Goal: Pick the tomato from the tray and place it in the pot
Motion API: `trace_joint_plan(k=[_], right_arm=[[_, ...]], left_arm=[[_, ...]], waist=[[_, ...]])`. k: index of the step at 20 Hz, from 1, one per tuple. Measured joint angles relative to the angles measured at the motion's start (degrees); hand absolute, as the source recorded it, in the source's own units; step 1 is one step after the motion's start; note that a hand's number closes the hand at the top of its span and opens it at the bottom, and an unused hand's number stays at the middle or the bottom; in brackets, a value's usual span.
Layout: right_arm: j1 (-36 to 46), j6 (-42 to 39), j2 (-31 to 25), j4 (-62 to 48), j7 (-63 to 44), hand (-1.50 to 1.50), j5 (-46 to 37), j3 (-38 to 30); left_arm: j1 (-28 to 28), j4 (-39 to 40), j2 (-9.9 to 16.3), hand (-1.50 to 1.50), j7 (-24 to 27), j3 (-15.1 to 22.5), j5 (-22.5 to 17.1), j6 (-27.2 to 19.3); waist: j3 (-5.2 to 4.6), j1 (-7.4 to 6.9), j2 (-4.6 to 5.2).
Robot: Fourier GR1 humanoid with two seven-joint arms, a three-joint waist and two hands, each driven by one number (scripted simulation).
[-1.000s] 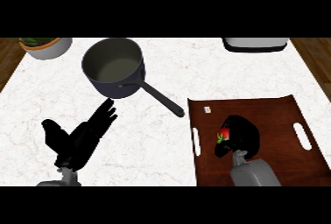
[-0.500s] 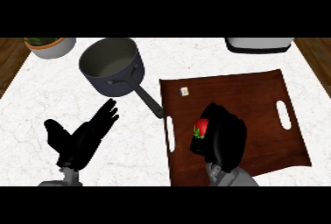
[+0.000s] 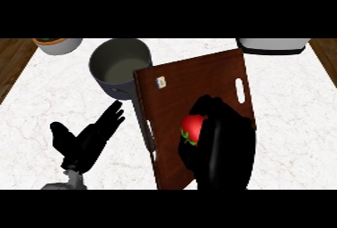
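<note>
The right hand [image 3: 220,142] is curled round the tomato [image 3: 193,128], grasping it; only the fruit's left side, red with a bit of green stalk, shows past the black fingers. Hand and tomato sit over the near half of the brown tray [image 3: 181,95], which takes up the middle of the white counter [image 3: 289,111] and looks tilted in the view, its far right corner reaching toward the counter's far edge. A slot handle [image 3: 240,89] is cut near the tray's right edge and a small pale label [image 3: 161,81] lies near its far left corner.

The grey pot [image 3: 120,62] stands at the counter's far edge, left of centre, its right side hidden behind the tray's far left corner. The left hand [image 3: 85,140] rests open near the counter's near left, fingers straight and pointing toward the pot, holding nothing.

A potted plant sits at the far left corner, and a pale appliance [image 3: 273,44] at the far right.
</note>
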State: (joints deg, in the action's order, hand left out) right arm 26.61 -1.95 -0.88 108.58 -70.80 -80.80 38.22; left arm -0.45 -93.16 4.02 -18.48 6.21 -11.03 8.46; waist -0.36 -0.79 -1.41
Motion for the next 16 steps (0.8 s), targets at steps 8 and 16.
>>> trace_joint_plan(k=[8, 16], right_arm=[[10.54, -1.84, 0.04, -3.58, -0.55, 1.50, 3.64, -6.62], [24.07, -1.51, 0.14, -16.57, -0.78, 1.50, 11.17, -13.89]], left_arm=[[-1.74, 0.18, 0.00, 0.00, -0.29, 0.24, -0.37, 0.79], [-2.86, 0.99, -0.09, 0.00, -0.07, 0.65, -0.52, 1.70]], waist=[[0.05, -1.90, 0.94], [0.12, -3.52, 1.65]])
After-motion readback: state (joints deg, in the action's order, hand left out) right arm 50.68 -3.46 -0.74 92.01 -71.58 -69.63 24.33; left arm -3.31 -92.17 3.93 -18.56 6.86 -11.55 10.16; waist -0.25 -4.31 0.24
